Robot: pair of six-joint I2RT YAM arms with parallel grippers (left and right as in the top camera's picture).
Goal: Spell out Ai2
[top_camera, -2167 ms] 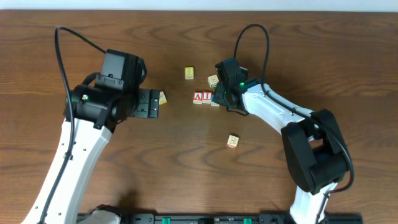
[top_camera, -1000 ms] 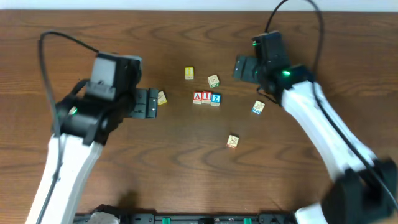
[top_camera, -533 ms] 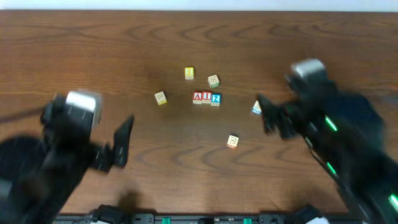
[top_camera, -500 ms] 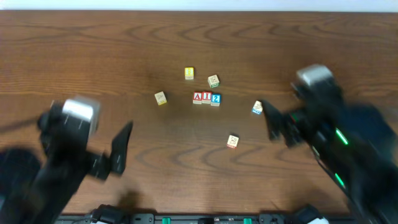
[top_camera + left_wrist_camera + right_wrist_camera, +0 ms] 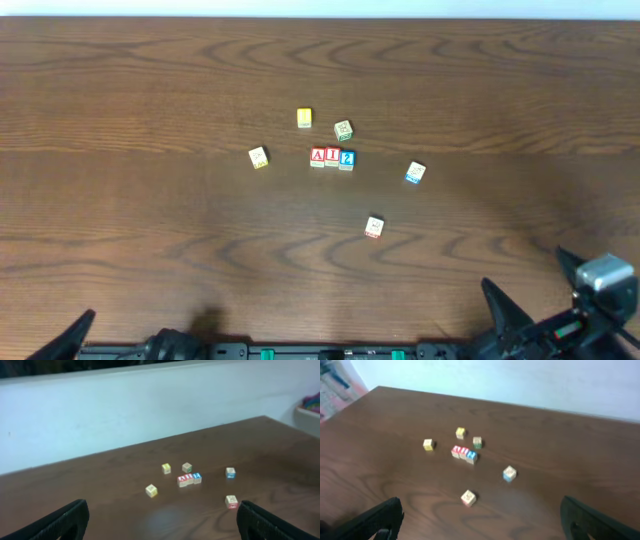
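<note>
Three pale cubes stand side by side in a touching row at mid-table: the red A block [image 5: 318, 156], the red I block [image 5: 332, 156] and the blue 2 block [image 5: 347, 158]. The left wrist view shows the same row, the A block [image 5: 182, 480] leftmost and the 2 block [image 5: 197, 478] rightmost. My left gripper [image 5: 162, 522] is open and empty, far back from the row. My right gripper [image 5: 480, 515] is also open and empty, drawn back to the table's near right corner [image 5: 522, 270].
Loose cubes lie around the row: a yellow-faced one [image 5: 304, 118], a green-marked one [image 5: 343, 130], a pale yellow one [image 5: 258, 157], a blue-marked one [image 5: 415, 173] and a red-marked one [image 5: 374, 228]. A pale wall rises behind the table's far edge [image 5: 150, 442].
Both arms have swept back from the blocks to the table's near edge. The right gripper let go of the 2 block earlier; the A, I, 2 row has stayed put.
</note>
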